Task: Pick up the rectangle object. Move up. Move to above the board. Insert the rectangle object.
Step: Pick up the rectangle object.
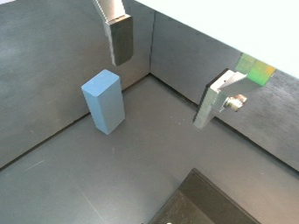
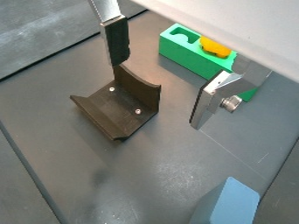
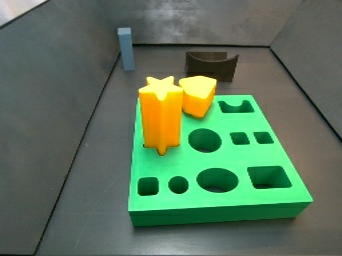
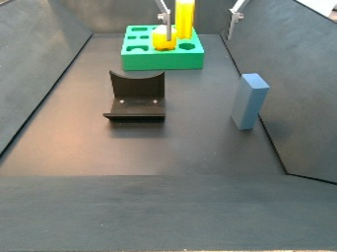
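The rectangle object (image 1: pixel 103 103) is a slim blue-grey block standing upright on the dark floor close to a side wall; it also shows in both side views (image 3: pixel 126 48) (image 4: pixel 250 100) and at the edge of a wrist view (image 2: pixel 239 203). The board (image 3: pixel 214 212) is a thick green slab with cut-out holes, lying apart from the block (image 4: pixel 138 61) (image 2: pixel 187 54). My gripper (image 1: pixel 163 91) (image 2: pixel 159 94) hangs open above the floor, between block and fixture, with nothing between its fingers. Only its fingertips (image 4: pixel 237 12) show at the top of a side view.
An orange star peg (image 3: pixel 160 115) and a shorter orange piece (image 3: pixel 198 95) stand in the board. The fixture (image 2: pixel 117 109) (image 4: pixel 136 96) stands on the floor apart from board and block. Grey walls enclose the floor on all sides.
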You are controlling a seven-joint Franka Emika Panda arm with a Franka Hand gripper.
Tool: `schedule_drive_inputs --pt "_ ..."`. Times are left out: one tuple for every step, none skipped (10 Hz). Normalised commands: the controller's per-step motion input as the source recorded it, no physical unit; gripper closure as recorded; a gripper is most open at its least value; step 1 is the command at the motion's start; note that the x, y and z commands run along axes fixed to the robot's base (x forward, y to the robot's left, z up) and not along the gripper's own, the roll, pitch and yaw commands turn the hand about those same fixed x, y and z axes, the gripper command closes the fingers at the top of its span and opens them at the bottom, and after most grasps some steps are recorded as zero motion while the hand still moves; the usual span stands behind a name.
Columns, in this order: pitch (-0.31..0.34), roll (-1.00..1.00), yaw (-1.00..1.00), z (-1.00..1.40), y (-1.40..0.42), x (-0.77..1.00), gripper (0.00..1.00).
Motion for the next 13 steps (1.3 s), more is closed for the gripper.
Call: schedule_drive_inputs --pt "0.0 0.0 0.0 0.0 0.03 0.0 0.0" --pt "-0.039 0.0 -0.72 -0.17 0.13 -0.57 0.0" --pt "-0.01 0.0 -0.85 -0.22 0.08 -0.43 0.0" --pt "0.0 0.0 -0.86 -0.24 0.08 -0.4 0.0" --pt "-0.004 0.0 -0.88 -0.24 0.07 -0.38 0.0" --pt "-0.011 0.01 -0.91 -0.23 0.05 -0.34 0.0" --pt "-0.013 0.0 -0.95 -0.25 0.02 -0.27 0.0" --pt "-0.011 0.0 -0.98 -0.26 0.0 -0.23 0.0" --pt "-0.011 0.0 -0.99 -0.26 0.0 -0.21 0.0" --pt "-0.006 0.0 -1.0 -0.25 0.0 -0.17 0.0" --pt "0.0 0.0 -1.0 -0.24 0.0 -0.16 0.0" --pt "0.0 0.01 -1.0 -0.24 0.0 -0.16 0.0" --pt "0.0 0.02 -1.0 -0.21 0.0 -0.14 0.0"
